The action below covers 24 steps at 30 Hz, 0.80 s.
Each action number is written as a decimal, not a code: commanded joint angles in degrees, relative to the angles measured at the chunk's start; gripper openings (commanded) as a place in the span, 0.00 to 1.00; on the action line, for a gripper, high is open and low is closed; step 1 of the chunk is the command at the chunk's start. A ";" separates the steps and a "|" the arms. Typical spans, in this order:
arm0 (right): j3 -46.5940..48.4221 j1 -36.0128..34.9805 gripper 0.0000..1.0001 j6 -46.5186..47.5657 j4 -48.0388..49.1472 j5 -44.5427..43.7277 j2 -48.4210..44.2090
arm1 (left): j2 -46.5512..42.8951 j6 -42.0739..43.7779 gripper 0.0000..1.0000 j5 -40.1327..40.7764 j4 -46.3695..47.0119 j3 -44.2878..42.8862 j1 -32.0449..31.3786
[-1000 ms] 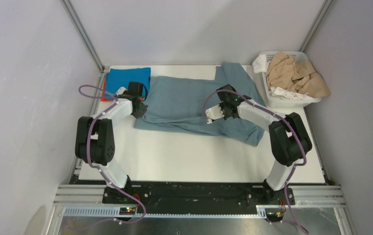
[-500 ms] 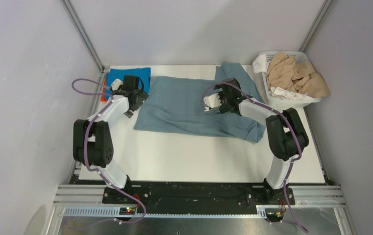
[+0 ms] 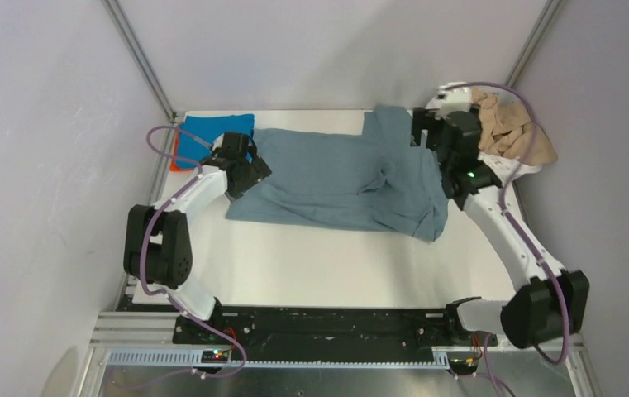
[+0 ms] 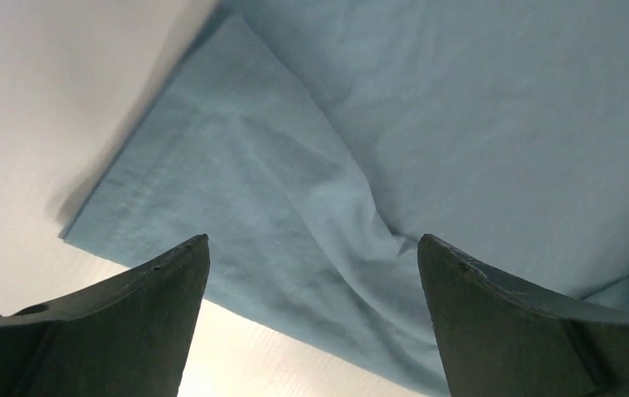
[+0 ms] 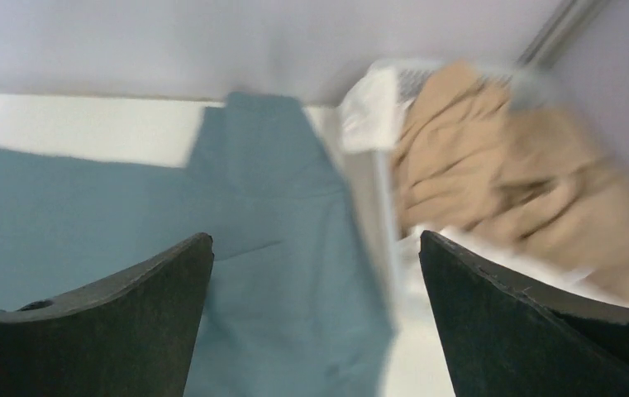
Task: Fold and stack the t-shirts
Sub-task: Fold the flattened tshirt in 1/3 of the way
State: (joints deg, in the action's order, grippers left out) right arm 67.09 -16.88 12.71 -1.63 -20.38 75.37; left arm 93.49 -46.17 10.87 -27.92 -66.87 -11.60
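A large grey-blue t-shirt (image 3: 335, 178) lies spread across the middle of the table, bunched at its right end. Over its left edge my left gripper (image 3: 249, 169) hangs open; in the left wrist view the gripper (image 4: 313, 240) has nothing between its fingers, only the shirt's corner (image 4: 294, 190) below. My right gripper (image 3: 431, 132) is open above the shirt's back right sleeve (image 5: 269, 207), next to the basket. A folded bright blue t-shirt (image 3: 216, 131) rests on an orange one (image 3: 175, 159) at the back left. Tan t-shirts (image 3: 513, 132) and a white one (image 5: 369, 116) fill the basket.
The white slatted basket (image 5: 416, 81) stands at the back right corner, partly hidden by my right arm. Grey walls and metal posts close in the table (image 3: 311, 265) on three sides. Both arm bases sit on the near edge.
Both grippers opened and let go of the grey-blue shirt. My right arm swung from the table's middle to the back right by the basket. My left gripper shifted slightly at the shirt's left edge.
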 commanded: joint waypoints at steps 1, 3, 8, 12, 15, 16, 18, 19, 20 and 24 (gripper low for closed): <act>-7.72 3.65 0.99 -39.40 -15.04 18.00 -3.52 | 1.88 3.81 1.00 -4.68 2.84 1.87 -0.59; -13.32 3.44 0.99 -43.06 -12.21 26.13 -4.14 | 3.14 4.48 1.00 -5.93 3.70 2.11 -0.66; -18.32 1.70 0.99 -46.72 -4.23 32.14 1.72 | 6.24 4.78 1.00 -7.39 5.71 3.22 -0.63; -18.25 0.51 0.99 -47.28 4.44 32.94 8.17 | 7.52 5.06 1.00 -6.25 6.24 4.25 -0.54; -15.71 0.23 0.99 -46.63 7.31 31.52 14.89 | 7.71 5.27 1.00 -6.45 6.28 5.49 -0.31; -15.08 0.22 0.99 -46.22 7.54 31.40 16.16 | 7.52 5.29 1.00 -6.16 6.30 5.99 -0.32; -13.44 0.00 0.99 -45.63 9.59 31.52 19.76 | 6.84 5.22 1.00 -4.25 6.26 7.72 -0.23; -12.02 0.01 0.99 -45.55 10.41 31.53 22.17 | 6.47 5.22 1.00 -3.66 6.28 8.67 -0.08; -10.10 -0.10 0.99 -45.48 10.74 31.67 23.32 | 6.32 5.22 1.00 -3.66 6.36 9.58 0.22; -3.04 -0.80 0.99 -44.52 13.06 31.77 29.77 | 5.86 5.38 1.00 -3.19 6.44 10.90 0.62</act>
State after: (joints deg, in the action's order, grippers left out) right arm 56.07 -16.80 -32.49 4.91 11.05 100.90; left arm 99.35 -41.98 5.41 -19.44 -58.81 -11.92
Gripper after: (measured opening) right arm 0.993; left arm 0.994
